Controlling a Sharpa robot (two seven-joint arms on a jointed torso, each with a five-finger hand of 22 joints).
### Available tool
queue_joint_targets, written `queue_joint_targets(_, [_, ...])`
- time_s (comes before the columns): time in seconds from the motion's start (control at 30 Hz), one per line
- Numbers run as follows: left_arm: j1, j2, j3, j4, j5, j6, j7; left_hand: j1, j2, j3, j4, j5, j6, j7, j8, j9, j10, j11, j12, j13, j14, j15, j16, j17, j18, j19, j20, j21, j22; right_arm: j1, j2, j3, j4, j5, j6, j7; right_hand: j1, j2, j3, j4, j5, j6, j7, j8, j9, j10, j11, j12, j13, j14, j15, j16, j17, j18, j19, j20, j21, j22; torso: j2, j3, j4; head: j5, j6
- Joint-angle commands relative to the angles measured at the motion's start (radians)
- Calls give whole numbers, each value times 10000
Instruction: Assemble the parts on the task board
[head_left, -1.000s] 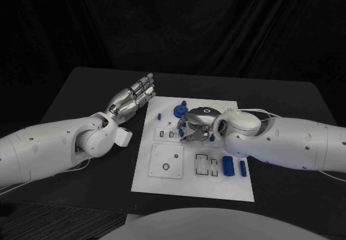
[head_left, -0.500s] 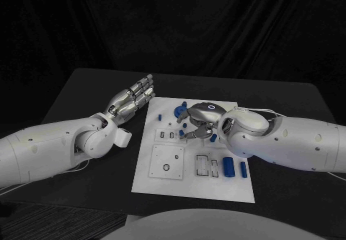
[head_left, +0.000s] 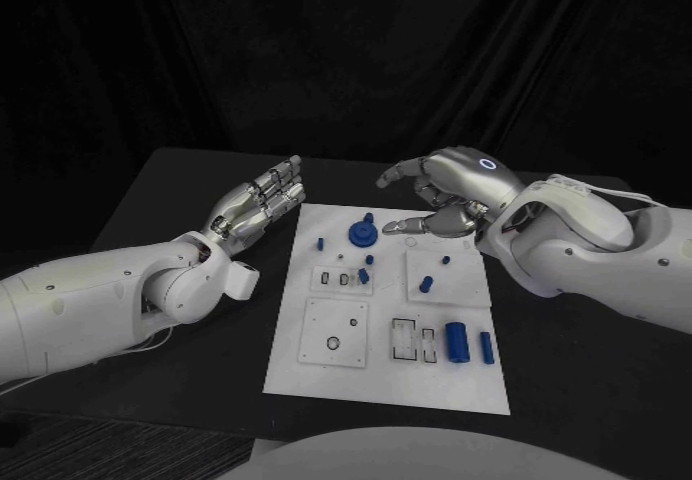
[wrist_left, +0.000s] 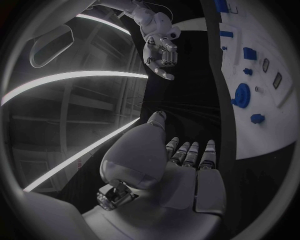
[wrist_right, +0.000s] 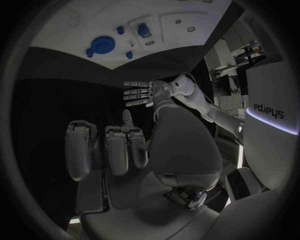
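Right hand (head_left: 440, 190) has lifted off task board (head_left: 387, 385), now above its far edge, fingers loosely curled, holding nothing; small blue peg (head_left: 427, 285) stands where it worked, likely just seated; left hand (head_left: 264, 197) unchanged, flat open beside board above bench (head_left: 577, 400).

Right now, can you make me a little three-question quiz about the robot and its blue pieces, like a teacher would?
1. True or false: the right hand is holding a blue piece.
2. Which side of the task board does the left hand hover beside: the robot's left or right?
3. Pick one. The round blue gear lies: A) at the board's far end, B) at the near end, C) off the board.

Key
1. False: it is lifted over the board's far edge, holding nothing.
2. The robot's left, fingers spread.
3. A.
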Motion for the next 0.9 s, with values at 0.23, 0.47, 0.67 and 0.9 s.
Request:
queue_joint_targets(0.23, [1248, 24, 28, 62, -1816, -1637, -963, 83, -505, -630, 904, -2014, 786, 640, 110, 92, 7472, 740, 3916, 2548, 6614, 445, 5814, 2411, -19, 6133, 258, 3644, 1676, 259, -1113, -44, 293, 487, -220, 50, 130, 460, 252, -16, -46, 323, 45, 232, 25, 1040, -25, 26, 2631, 1067, -32, 26, 2635, 90, 478, -36, 68, 2303, -244, 56, -197, 148, 113])
queue_joint_targets(0.47, [2008, 231, 27, 13, -3510, -1250, -3580, -220, -445, -939, 850, -2734, 4738, 1768, 1336, 521, 9436, -361, 12008, 9327, 9097, -460, 13849, 8931, -44, 7612, -656, 7268, 4099, 141, -1507, -57, 67, 530, 414, -220, 332, 745, 393, -61, 2, 437, 68, 328, 16, 1040, -2, 26, 2631, 1067, -8, 26, 2635, 94, 473, -13, 57, 2298, -389, 189, -378, 405, 78])
queue_joint_targets(0.67, [2265, 492, 28, -3, -5400, -685, -6117, -1377, -462, -1381, 898, -3591, 7037, 1632, 2569, 1006, 15457, -306, 15606, 15665, 15342, -596, 15482, 15583, -668, 9607, -855, 12867, 10273, -55, -1631, -60, -113, 539, 727, -377, 345, 848, 396, -57, 8, 591, 83, 420, 24, 1040, 11, 26, 2631, 1067, 3, 26, 2635, 95, 473, -1, 55, 2297, -469, 331, -522, 585, -32])
queue_joint_targets(0.9, [2337, 839, 29, 72, -7397, 184, -8310, -2300, -476, -1715, 916, -3958, 8268, 1075, 3484, 1893, 15457, -829, 15606, 15665, 15342, -1088, 15482, 15583, -1111, 12590, -1079, 14509, 13323, -262, -1668, -61, -247, 542, 675, -427, 325, 887, 388, -50, 8, 650, 92, 451, 24, 1040, 17, 26, 2631, 1067, 7, 26, 2635, 94, 475, 3, 58, 2298, -491, 488, -738, 815, -158])
